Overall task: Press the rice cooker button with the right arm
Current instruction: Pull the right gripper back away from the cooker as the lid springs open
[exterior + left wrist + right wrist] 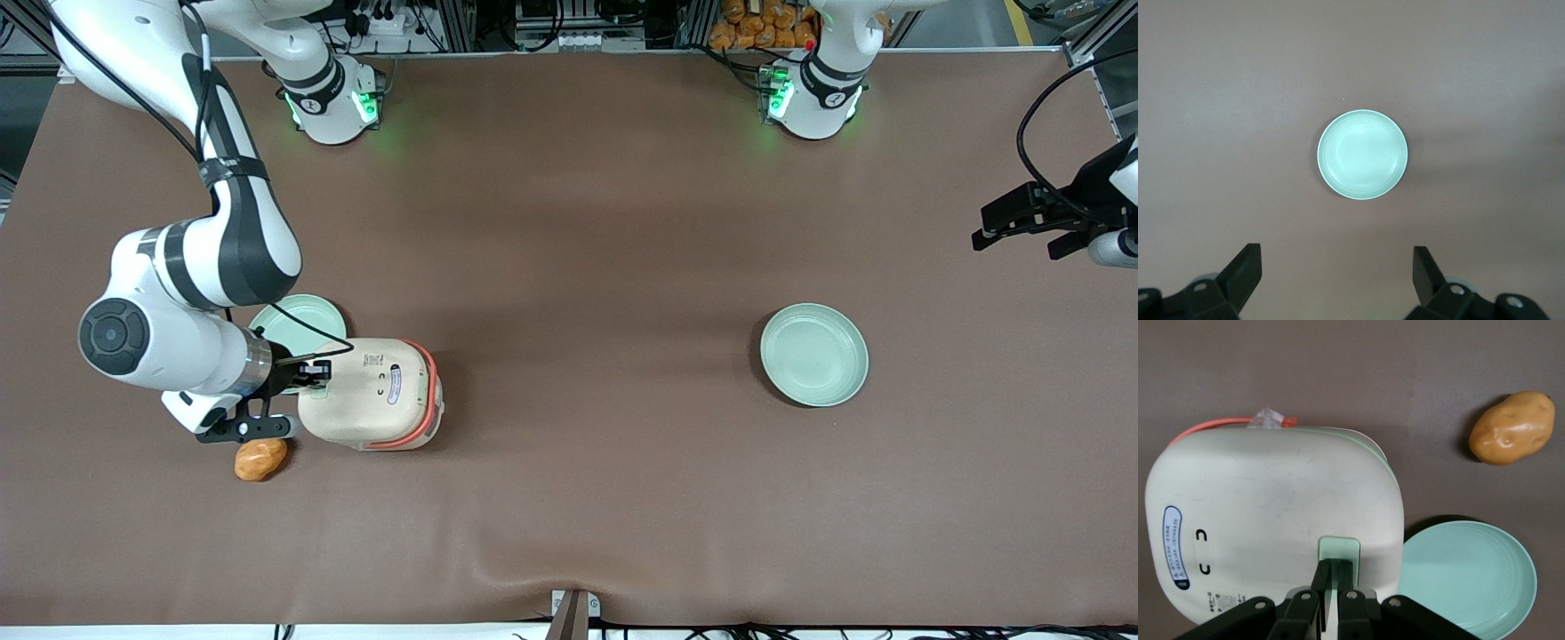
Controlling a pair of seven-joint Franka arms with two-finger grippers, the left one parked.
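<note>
On the matte brown tabletop [569,267], toward the working arm's end, sits the smooth, rounded cream rice cooker [369,393]. Bent low, the right arm [191,293] sets its gripper [1331,577], jaws closed, on the small pale green button [1339,550]. Just beside lie a glossy green plate [1471,577] and a lumpy potato [1511,428].

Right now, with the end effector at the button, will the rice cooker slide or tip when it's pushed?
The rice cooker looks small and probably light, so it may scoot on the smooth brown table. Tipping seems unlikely: it is squat and boxy. The closed end effector meets the button at the lid's edge, so it could rock slightly.
</note>
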